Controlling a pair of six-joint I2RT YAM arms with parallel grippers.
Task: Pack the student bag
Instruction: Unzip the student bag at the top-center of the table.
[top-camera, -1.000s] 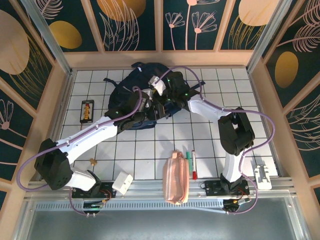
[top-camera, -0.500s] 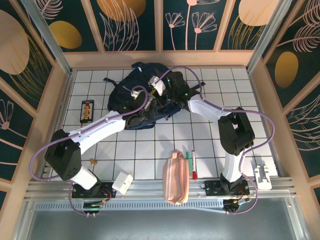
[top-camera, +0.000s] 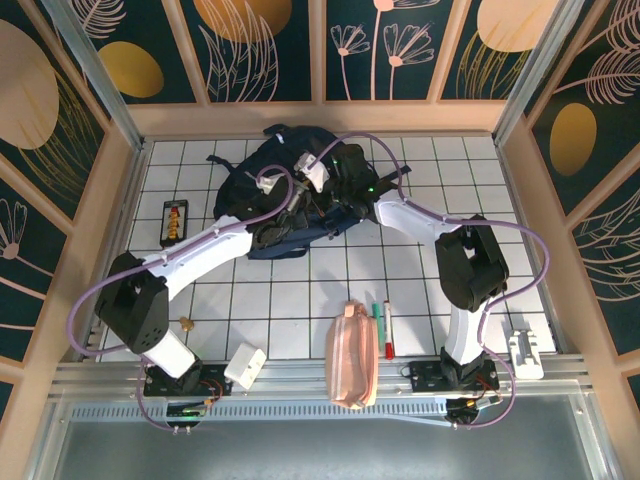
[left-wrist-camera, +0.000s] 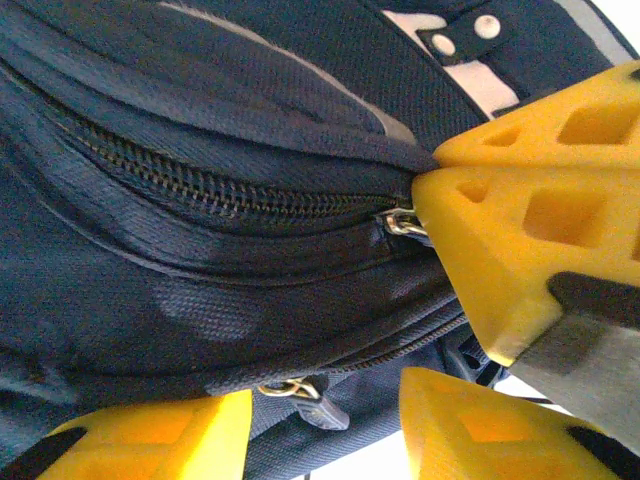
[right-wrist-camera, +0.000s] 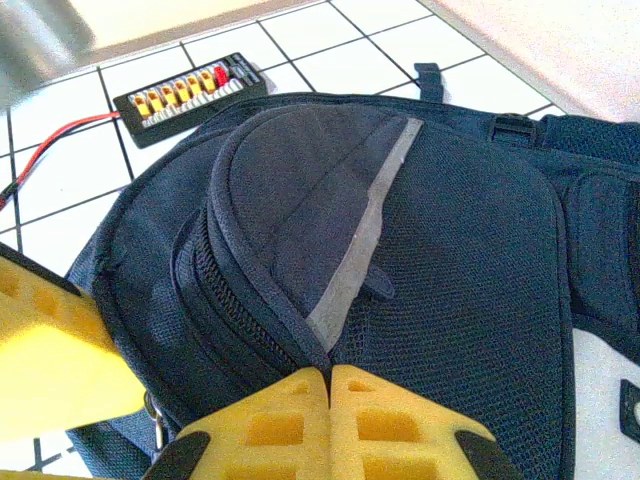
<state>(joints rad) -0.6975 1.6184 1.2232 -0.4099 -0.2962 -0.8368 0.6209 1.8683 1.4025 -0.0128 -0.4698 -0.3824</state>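
The left pincer (left-wrist-camera: 325, 410) is partway open. Its two yellow fingers stand apart, and a little metal zipper pull (left-wrist-camera: 292, 388) shows in the gap between them. I cannot tell if the fingers touch the cloth. The right pincer (right-wrist-camera: 330, 388) is shut tight on a fold of the student bag (top-camera: 245, 180), right by the end of a closed zipper (left-wrist-camera: 220, 195). The bag lies at the far middle of the white tiled table (top-camera: 300, 290), well apart from the pink pouch (top-camera: 352, 360) and the pens (top-camera: 383, 325) near the front edge. The bag looks zipped up, so I think the job right now is to open it. To do that well, the right pincer should hold its fold firm so the bag does not slide. The left pincer should close on the small pull itself, not on the loose cloth around it. Then it should pull along the line of the zipper, slow and straight, so the teeth do not snag. The left arm stretches long and slanted from its base up to the bag, with its wrist close against the cloth. The right arm stands tall, bends at the elbow, and leans over to the left to meet it at the bag's near side.
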